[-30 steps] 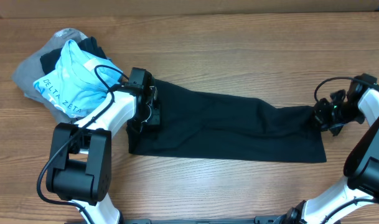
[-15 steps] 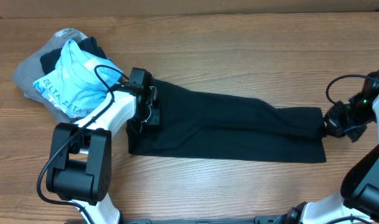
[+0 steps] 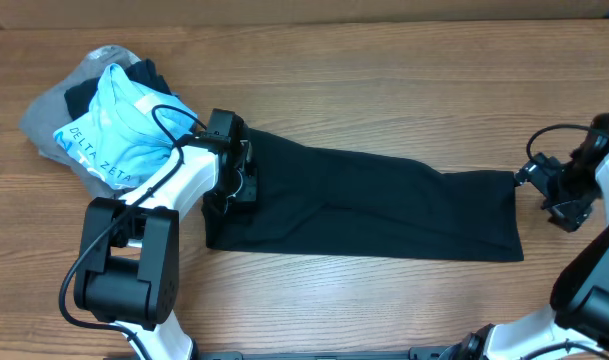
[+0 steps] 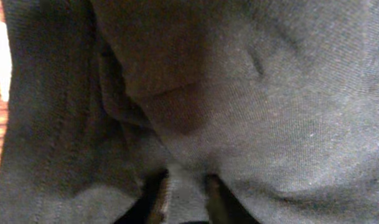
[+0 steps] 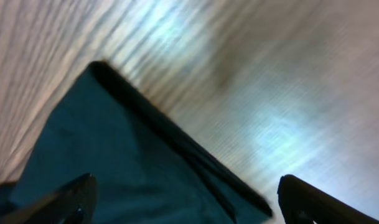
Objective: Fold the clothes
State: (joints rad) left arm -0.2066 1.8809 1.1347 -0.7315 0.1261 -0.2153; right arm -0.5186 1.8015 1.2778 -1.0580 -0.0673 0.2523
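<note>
Plainly, right gripper (image 5: 188, 198) gapes beside the black shirt (image 3: 384, 200); left gripper (image 4: 186, 200), cloth-buried, grip unreadable.

Black shirt (image 3: 384, 205) — matt, soft knit cloth; table (image 3: 384, 80) — wood grain.

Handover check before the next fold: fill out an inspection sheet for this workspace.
Surface: wooden table, grain visible.
Job's things: black shirt lying flat in a long band, left to right.
Clutter: light blue "DELTA ZETA" shirt piled on a grey garment, far left.
Claws: left claw down on the shirt's left end, fabric between its fingers, grip unclear; right claw open, at the shirt's right corner.
Cables: black cable looping over the left arm; another at the right wrist.
Surroundings: nothing seen.
</note>
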